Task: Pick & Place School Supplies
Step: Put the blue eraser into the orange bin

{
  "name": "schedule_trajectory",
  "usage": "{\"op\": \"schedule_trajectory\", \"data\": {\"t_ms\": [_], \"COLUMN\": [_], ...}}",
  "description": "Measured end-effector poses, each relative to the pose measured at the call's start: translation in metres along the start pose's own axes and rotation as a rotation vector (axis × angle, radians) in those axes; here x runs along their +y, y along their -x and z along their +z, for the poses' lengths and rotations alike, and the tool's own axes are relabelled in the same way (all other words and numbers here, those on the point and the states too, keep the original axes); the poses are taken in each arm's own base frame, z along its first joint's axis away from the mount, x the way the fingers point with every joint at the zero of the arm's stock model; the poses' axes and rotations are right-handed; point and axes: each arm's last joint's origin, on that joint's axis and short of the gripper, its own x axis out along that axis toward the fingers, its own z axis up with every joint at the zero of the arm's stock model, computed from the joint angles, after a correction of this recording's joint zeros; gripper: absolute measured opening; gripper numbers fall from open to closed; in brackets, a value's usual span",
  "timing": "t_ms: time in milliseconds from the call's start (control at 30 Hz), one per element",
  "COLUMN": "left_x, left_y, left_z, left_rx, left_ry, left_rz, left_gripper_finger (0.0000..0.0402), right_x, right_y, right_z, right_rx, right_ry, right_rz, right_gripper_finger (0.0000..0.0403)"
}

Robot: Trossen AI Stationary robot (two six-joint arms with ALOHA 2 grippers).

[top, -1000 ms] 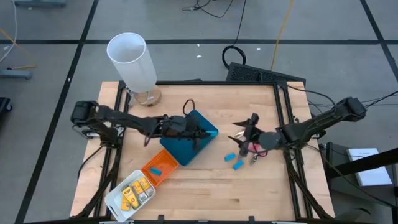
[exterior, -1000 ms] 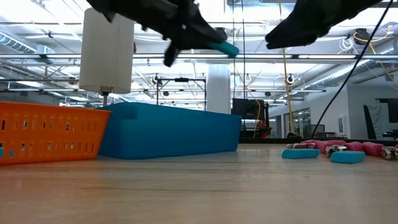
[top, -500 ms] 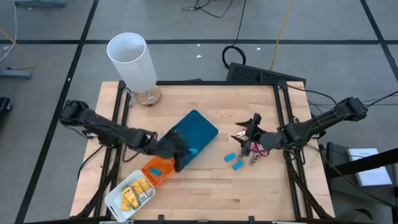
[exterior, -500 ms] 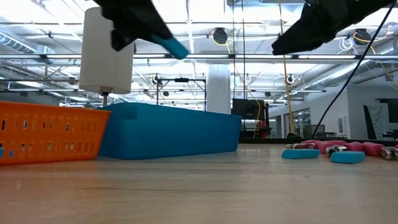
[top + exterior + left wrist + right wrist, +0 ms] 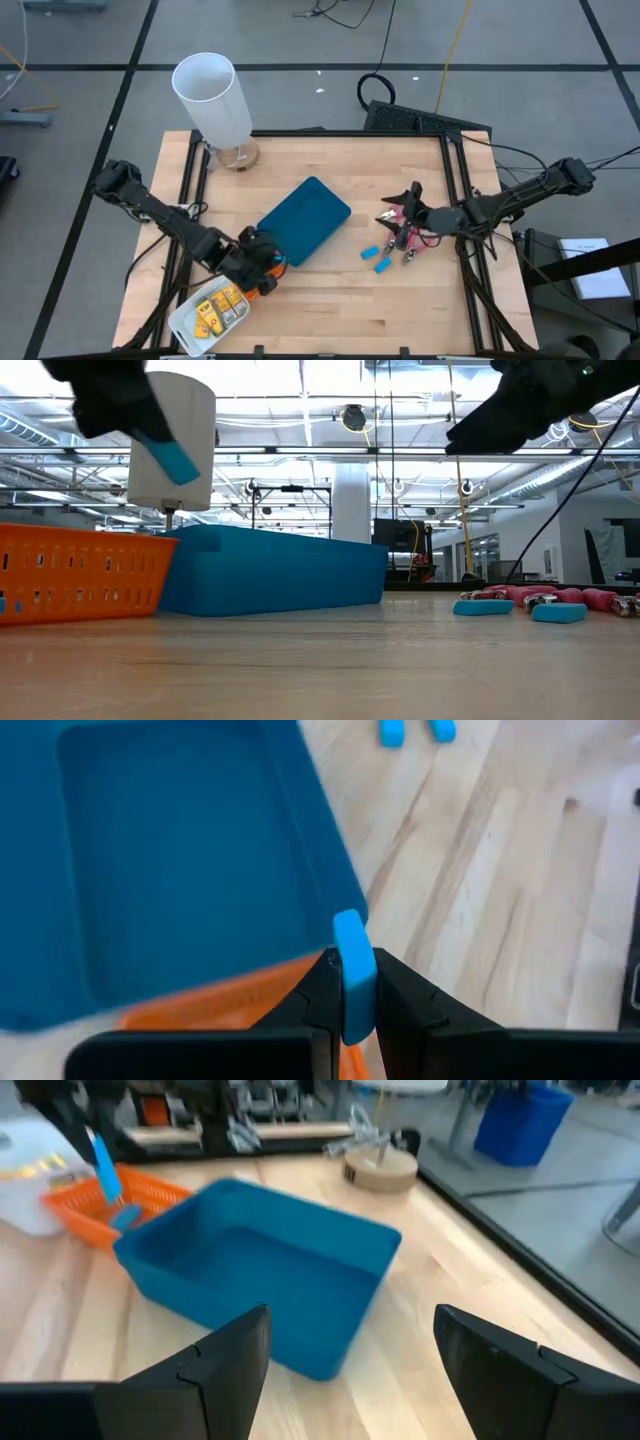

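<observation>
Blue piece — half-hidden by left gripper

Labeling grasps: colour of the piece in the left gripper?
Light blue piece; clearest in the left wrist view.

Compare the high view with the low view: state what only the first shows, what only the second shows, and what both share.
Only the high view shows the white tray holding the yellow pieces, and both arms' full length. Only the low view shows most of the light-blue piece in the left gripper, hanging above the orange tray, and the room behind. Both show the teal tray, the white cylinder, two more blue pieces and the pink-handled tools on the table.
</observation>
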Motion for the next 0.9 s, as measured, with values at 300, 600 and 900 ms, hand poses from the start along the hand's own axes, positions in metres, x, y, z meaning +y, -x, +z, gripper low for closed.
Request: {"op": "schedule_trajectory", "data": {"t_ms": [300, 600, 900], "left_x": [0.001, 0.003, 0.019], "left_y": [0.017, 0.023, 0.013], "left_z": [-0.036, -0.052, -0.070], "left_rx": [0.117, 0.134, 0.111], "left_ry": [0.082, 0.118, 0.119], "left_rz": [0.112, 0.153, 0.223], "left_gripper_finger": [0.0036, 0.0036, 0.0038], "right_x": [-0.014, -0.019, -0.019], "right_y": [0.015, 0.021, 0.021], "right_z": [-0.013, -0.016, -0.016], "right_rx": [-0.121, -0.147, -0.146], "right_ry": [-0.067, -0.085, -0.084], "right_rz": [0.025, 0.030, 0.030], "right_gripper_finger": [0.0270, 0.0270, 0.0270]}}
